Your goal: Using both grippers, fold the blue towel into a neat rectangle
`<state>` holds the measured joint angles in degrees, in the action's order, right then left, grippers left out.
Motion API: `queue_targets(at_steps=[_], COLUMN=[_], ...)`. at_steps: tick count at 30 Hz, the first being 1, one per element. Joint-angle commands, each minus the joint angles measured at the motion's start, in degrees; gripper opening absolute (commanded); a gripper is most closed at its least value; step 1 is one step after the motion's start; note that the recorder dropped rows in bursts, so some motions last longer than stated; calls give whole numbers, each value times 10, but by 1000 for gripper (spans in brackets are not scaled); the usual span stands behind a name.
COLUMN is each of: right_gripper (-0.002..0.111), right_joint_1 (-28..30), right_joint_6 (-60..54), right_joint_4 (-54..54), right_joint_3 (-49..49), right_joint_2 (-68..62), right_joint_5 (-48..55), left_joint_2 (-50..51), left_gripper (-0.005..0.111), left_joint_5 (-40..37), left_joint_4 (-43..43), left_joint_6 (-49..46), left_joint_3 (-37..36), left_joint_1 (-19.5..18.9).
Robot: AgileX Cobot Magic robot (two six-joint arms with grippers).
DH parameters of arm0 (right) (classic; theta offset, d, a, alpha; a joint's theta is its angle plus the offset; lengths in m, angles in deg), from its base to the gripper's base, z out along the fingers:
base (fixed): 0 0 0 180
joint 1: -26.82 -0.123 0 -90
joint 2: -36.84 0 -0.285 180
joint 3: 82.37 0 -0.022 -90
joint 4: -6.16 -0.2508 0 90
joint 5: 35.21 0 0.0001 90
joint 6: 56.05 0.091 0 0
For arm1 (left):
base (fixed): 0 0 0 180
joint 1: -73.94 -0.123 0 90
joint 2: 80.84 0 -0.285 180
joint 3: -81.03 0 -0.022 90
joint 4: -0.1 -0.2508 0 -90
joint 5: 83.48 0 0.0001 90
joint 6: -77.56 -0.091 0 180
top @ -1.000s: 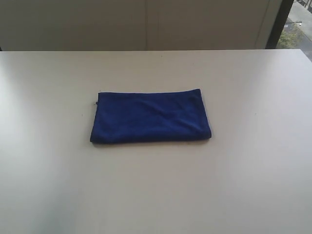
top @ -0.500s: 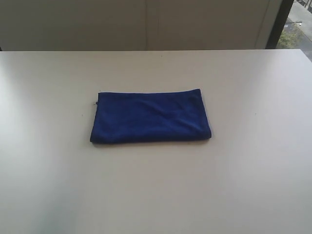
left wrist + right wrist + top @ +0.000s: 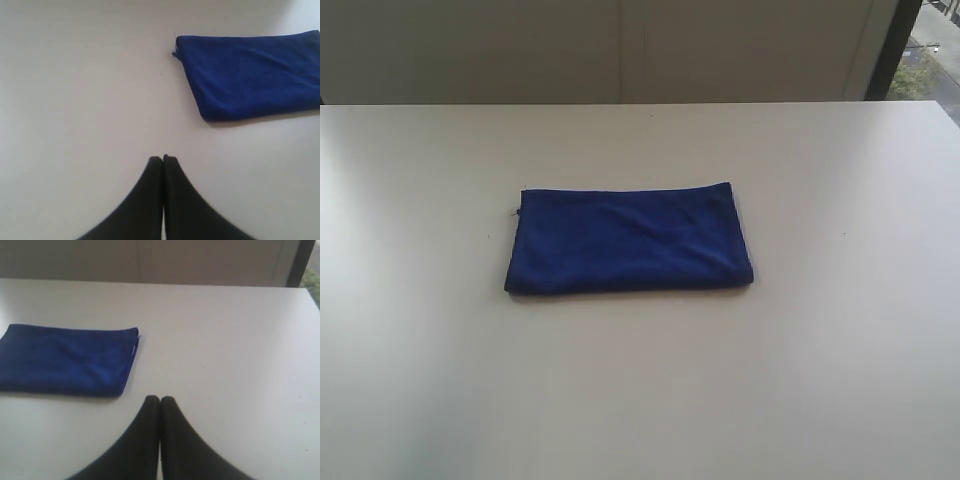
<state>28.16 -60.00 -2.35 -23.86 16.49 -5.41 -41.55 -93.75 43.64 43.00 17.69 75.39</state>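
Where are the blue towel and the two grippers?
blue towel point(image 3: 628, 240), exterior view, middle of the cloth.
left gripper point(image 3: 163, 158), left wrist view, between its shut fingertips.
right gripper point(image 3: 160, 399), right wrist view, between its shut fingertips.

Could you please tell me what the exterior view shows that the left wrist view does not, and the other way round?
Only the exterior view: the whole blue towel with all four edges, the wall behind the table, and a window at the upper right. No gripper appears.
Only the left wrist view: the left gripper, its jaws pressed shut, apart from the towel, which the frame edge cuts off.
Both: the towel lying folded flat on the white table, with nothing touching it.
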Motion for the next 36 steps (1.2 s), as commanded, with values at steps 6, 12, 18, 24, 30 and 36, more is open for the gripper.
queue_targets(at_steps=[6, 12, 18, 24, 30, 36], right_gripper=[0, 0, 0, 0, 0, 0], right_joint_1=[48, 48, 48, 50, 50, 50], right_joint_6=[-3, -3, -3, -3, 18, 18], right_joint_4=[4, 6, 31, 75, 85, 85], right_joint_3=[5, 11, 26, 36, 49, 59], right_joint_2=[68, 103, 126, 126, 126, 126], right_joint_5=[-4, -4, -2, -4, -7, -8], left_joint_2=[-5, -5, -5, -5, -5, -5], left_gripper=[0, 0, 0, 0, 0, 0], left_joint_5=[-4, -3, -3, -3, -3, -3], left_joint_4=[9, 9, 9, 9, 9, 9], left_joint_6=[-1, -1, -1, -1, -1, -1], left_joint_3=[-2, -2, -2, -2, -2, -2], left_joint_1=[-2, -2, -2, -2, -2, -2])
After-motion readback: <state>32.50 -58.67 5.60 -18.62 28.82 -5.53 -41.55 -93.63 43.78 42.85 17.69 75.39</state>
